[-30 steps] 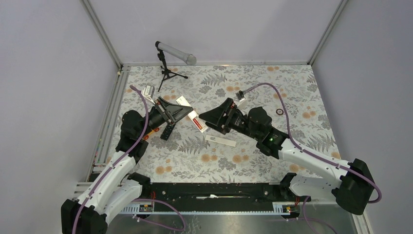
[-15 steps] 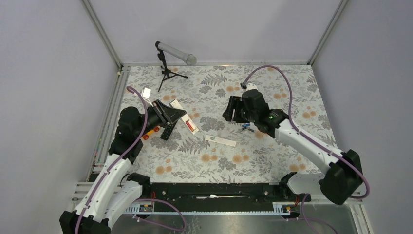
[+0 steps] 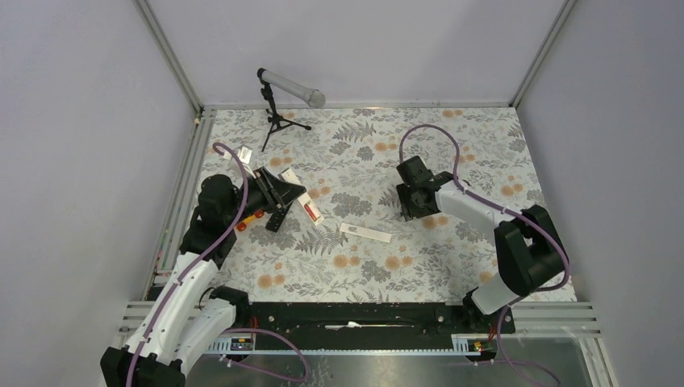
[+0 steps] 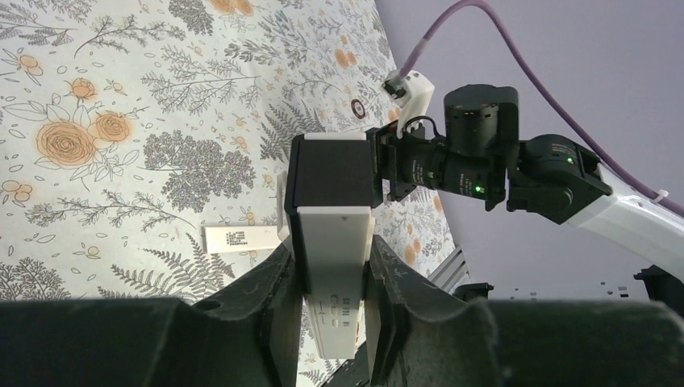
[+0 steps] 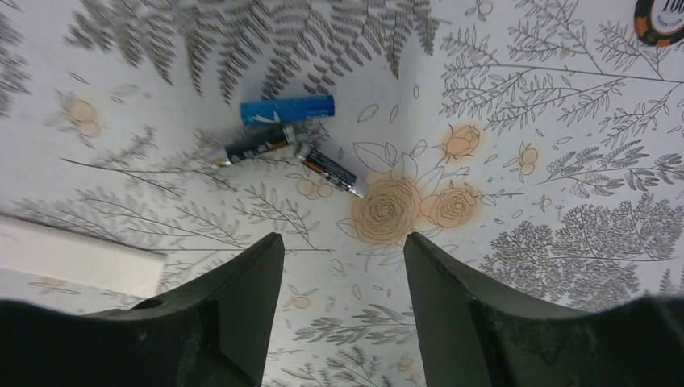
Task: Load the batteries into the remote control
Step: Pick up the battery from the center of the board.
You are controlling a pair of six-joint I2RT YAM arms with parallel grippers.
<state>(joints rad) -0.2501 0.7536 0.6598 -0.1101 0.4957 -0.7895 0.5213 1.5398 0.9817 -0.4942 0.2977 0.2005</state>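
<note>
Floral cloth (image 5: 565,266) bears batteries (image 5: 288,109) just beyond spread, empty right jaws; left jaws clench remote (image 4: 332,234).

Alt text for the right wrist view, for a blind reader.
Three batteries lie close together on a floral cloth, one blue and two dark, just ahead of the right gripper, whose jaws stand open and empty. A white slab lies at the left edge.

Ahead and to the right of the right gripper (image 5: 343,250), a round chip (image 5: 663,16) shows 100, cut by the edge. The white remote (image 4: 335,226) in the left gripper (image 4: 332,262) has tiny marks, and the white strip (image 4: 240,239) beside it a black code; neither can be read.
</note>
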